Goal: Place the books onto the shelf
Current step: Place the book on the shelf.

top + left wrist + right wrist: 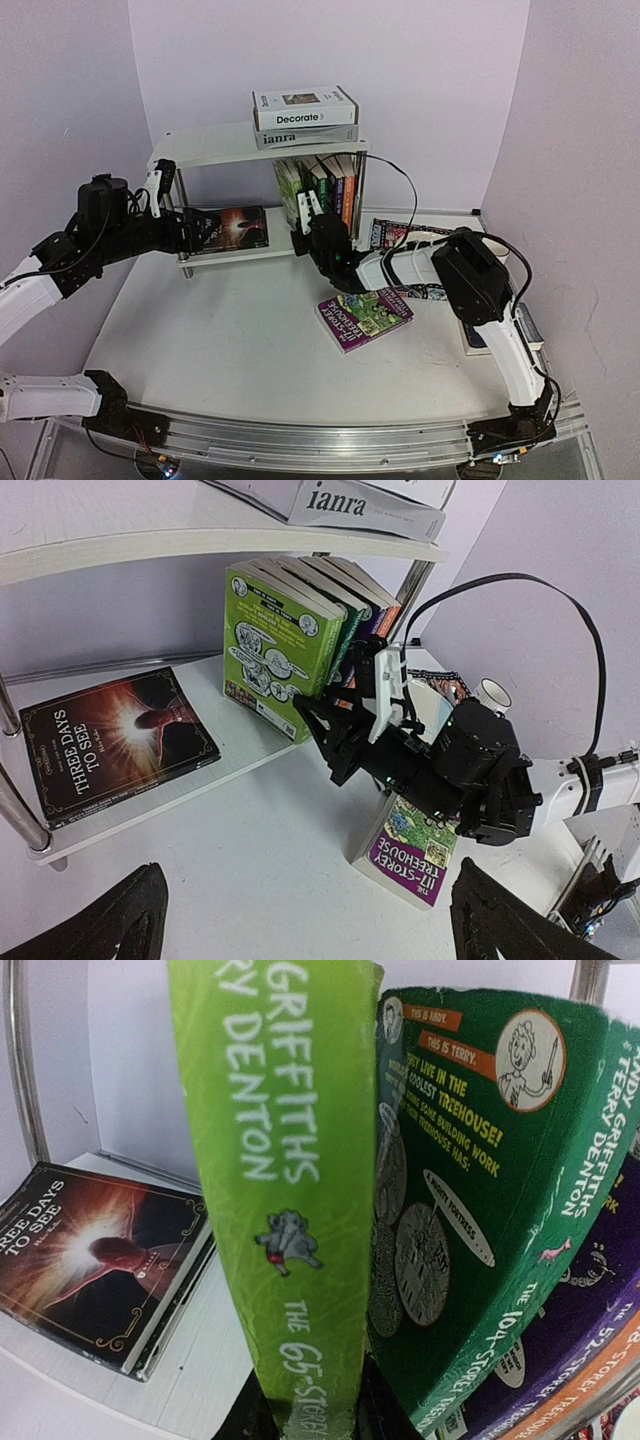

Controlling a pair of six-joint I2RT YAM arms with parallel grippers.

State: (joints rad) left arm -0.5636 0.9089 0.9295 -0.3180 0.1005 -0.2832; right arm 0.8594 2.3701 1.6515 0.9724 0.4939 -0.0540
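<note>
Within right tool (308,207): green "65-Storey" book (275,1160)

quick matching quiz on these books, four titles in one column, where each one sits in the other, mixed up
Books:
1. Decorate book
2. Three Days to See book
3. 117-Storey Treehouse book
4. 65-Storey book, bright green

Places:
A. flat on the table in front of the shelf
B. standing on the lower tier, spine gripped by the right gripper
C. top of the stack on the upper tier
D. lying flat on the lower tier

Pairs: 1-C, 2-D, 3-A, 4-B
</note>
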